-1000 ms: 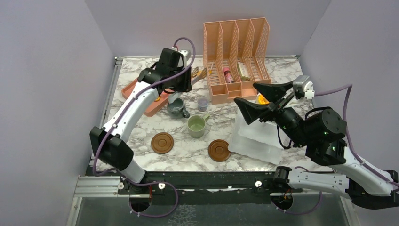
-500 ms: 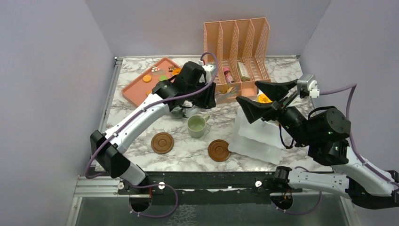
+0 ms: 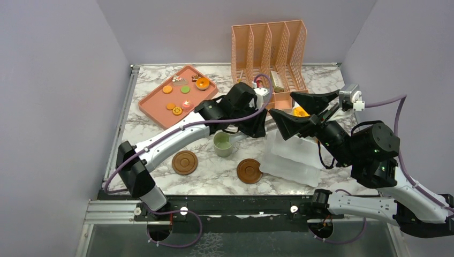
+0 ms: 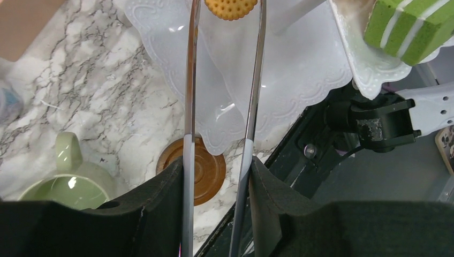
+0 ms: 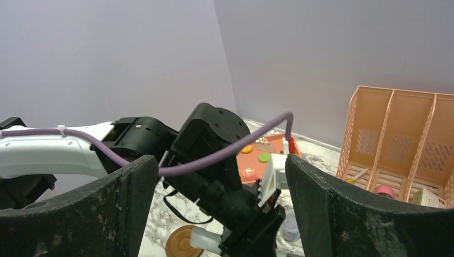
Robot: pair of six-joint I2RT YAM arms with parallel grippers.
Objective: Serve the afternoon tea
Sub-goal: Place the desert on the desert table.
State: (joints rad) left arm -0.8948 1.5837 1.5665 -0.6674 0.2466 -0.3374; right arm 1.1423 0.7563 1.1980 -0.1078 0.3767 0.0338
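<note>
At the back left, the pink tray (image 3: 155, 101) now lies uncovered; a second ago the left arm hung over it and hid most of it. On it lie small toy cookies (image 3: 176, 110) and an orange donut (image 3: 202, 83). The left arm (image 3: 171, 134) has swung away to the right and now stretches low across the bench (image 3: 214, 182) toward its middle. In doing so it covers the spot where the grey-blue mug stood in plain sight a second ago, and that mug cannot be made out now.

The two brown coasters (image 3: 184, 162) lie at the front where they lay before, well apart. The pale green mug (image 3: 223, 143) stands between and just behind them, unmoved, its rim partly under the arm.

The left hand (image 4: 217, 171) is pinching a pair of metal tongs (image 4: 187, 171). A round yellow biscuit (image 4: 231, 7) sits between the blades near their far end, above a white frilly-edged plate (image 4: 300, 75). A green striped cake (image 4: 407, 27) rests on another white dish (image 4: 369, 77) at the right edge of the wrist view.

Further right, the right hand (image 3: 281, 104) hangs near that plate, fingers spread wide with nothing between them, much as a second ago.
</note>
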